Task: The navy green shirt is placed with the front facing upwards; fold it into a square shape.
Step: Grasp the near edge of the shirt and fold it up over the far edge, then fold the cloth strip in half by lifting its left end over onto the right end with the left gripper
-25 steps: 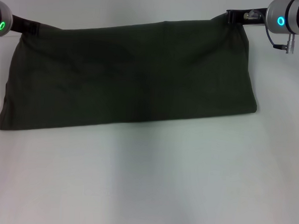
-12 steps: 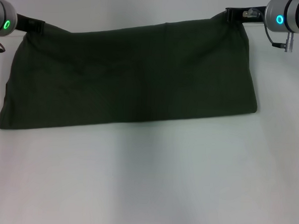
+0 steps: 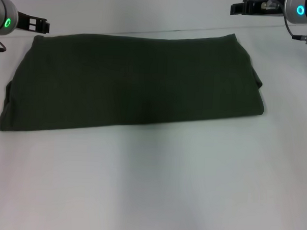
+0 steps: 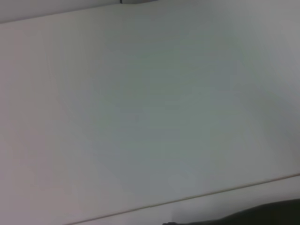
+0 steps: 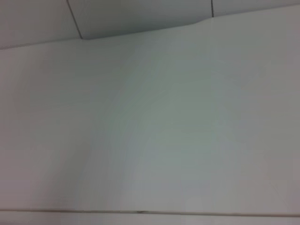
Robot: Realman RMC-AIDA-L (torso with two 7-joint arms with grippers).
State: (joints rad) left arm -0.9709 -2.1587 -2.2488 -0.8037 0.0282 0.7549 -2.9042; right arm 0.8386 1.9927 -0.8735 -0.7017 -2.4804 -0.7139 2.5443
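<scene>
The navy green shirt (image 3: pixel 134 83) lies flat on the white table (image 3: pixel 155 186) as a wide, plain green folded rectangle, with no print showing. My left gripper (image 3: pixel 39 24) hovers just off its far left corner, open and holding nothing. Beyond the far right corner, my right gripper (image 3: pixel 238 7) is raised clear of the cloth, also open and empty. In the left wrist view a dark sliver of the shirt (image 4: pixel 276 214) shows at one edge. The right wrist view holds only white surface.
The white table spreads bare in front of the shirt toward me. A thin seam line (image 3: pixel 279 28) runs across the table behind the shirt's far edge.
Both grippers let go of the shirt's far corners. The lifted far edge dropped flat onto the table, so the shirt now lies as a folded rectangle.
</scene>
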